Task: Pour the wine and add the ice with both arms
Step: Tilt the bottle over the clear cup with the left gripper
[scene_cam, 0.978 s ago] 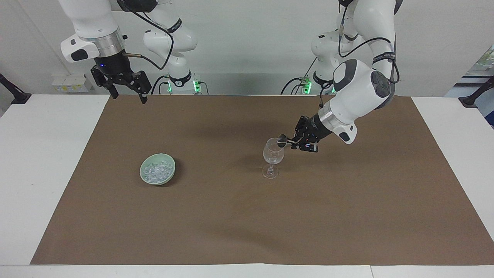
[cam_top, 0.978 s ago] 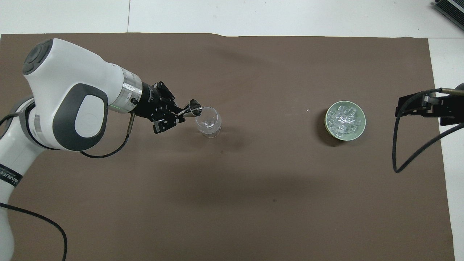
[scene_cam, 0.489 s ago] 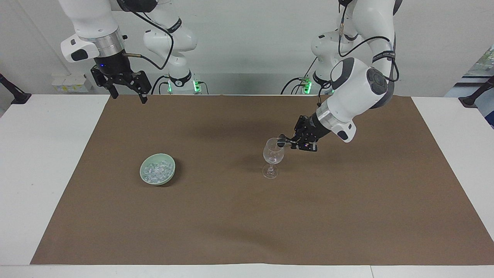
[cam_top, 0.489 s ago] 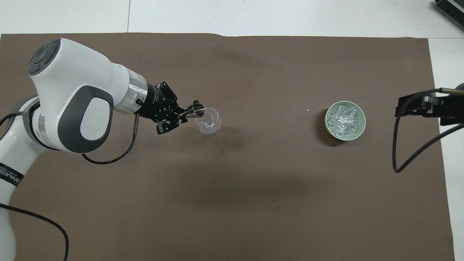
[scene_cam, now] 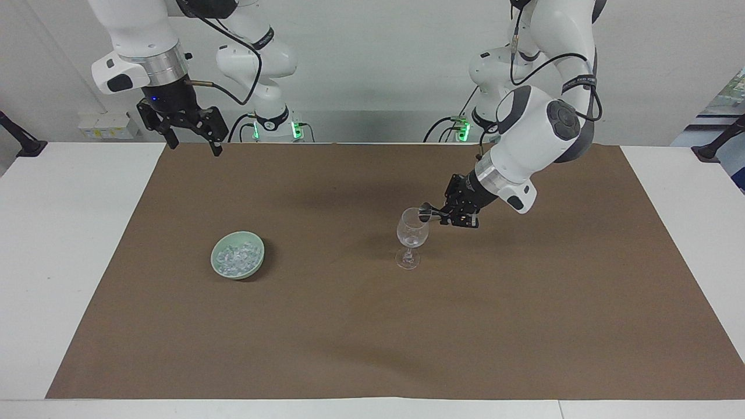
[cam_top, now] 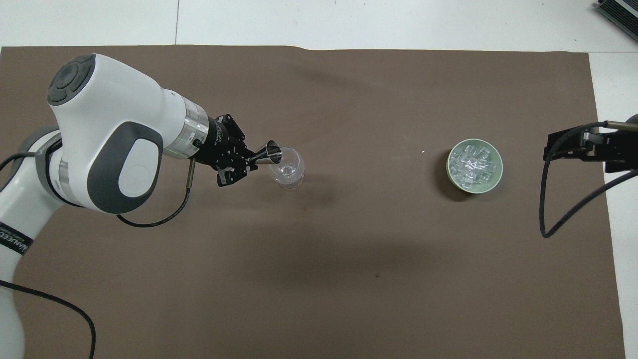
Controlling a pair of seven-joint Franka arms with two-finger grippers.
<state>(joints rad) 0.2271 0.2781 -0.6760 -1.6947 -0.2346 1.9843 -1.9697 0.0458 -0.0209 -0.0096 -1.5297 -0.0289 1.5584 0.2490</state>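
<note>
On the brown mat that covers the white worktop, the stemmed glass is seen standing upright near the middle, with the green bowl well apart from it toward the right arm's end. The ice is heaped in that bowl as small glinting chunks.

The left claw is held just beside the rim of the glass, clamped tight on a small metal measuring cup. The cup is tipped on its side with its mouth over the glass. Against a second ago, the cup is rolled further toward the glass, and the left arm's wrist and elbow are raised and turned a little more — the claw itself has barely shifted.

The right claw is hung in the air over the mat's right edge, fingers spread wide and nothing between them — it has not moved since the earlier frames. The glass, bowl and ice are unchanged in place.
</note>
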